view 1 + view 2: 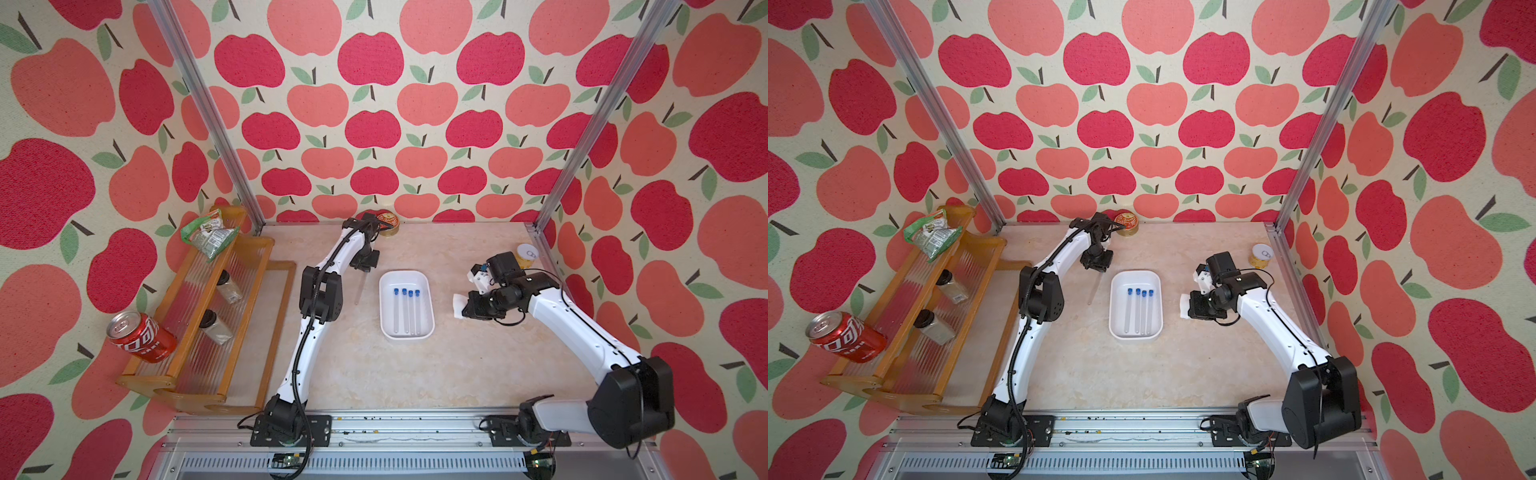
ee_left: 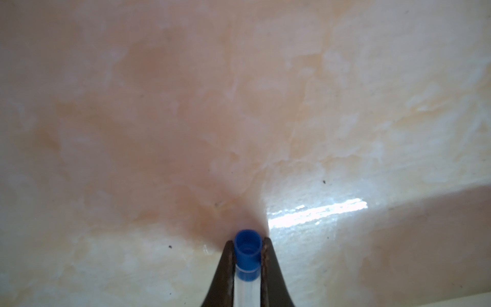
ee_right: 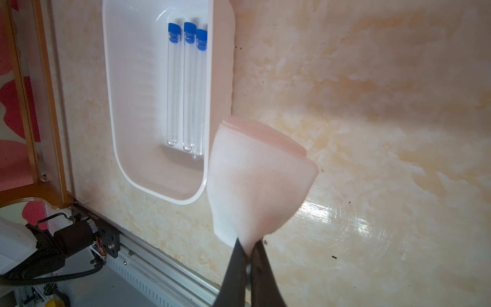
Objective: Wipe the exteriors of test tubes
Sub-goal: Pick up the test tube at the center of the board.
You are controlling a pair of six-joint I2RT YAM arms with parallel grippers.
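Note:
Several clear test tubes (image 1: 405, 311) with blue caps lie side by side in a white tray (image 1: 384, 316) at mid-table, also seen in the right wrist view as tubes (image 3: 187, 85) in the tray (image 3: 111, 79). My left gripper (image 1: 365, 268) hovers left of the tray's far end, shut on another test tube (image 1: 360, 289). In the left wrist view its fingertips (image 2: 248, 243) clamp the tube at the blue cap (image 2: 247, 255). My right gripper (image 1: 465, 307) is right of the tray, shut on a folded white cloth (image 1: 458, 305). The cloth (image 3: 255, 180) fans out from the right gripper (image 3: 248, 245).
A wooden rack (image 1: 245, 299) stands at the left with two dark-lidded jars (image 1: 228, 286), a red can (image 1: 141, 336) and a green packet (image 1: 208, 235). A round tin (image 1: 388, 224) sits at the back wall and a yellow can (image 1: 527, 254) at the back right corner.

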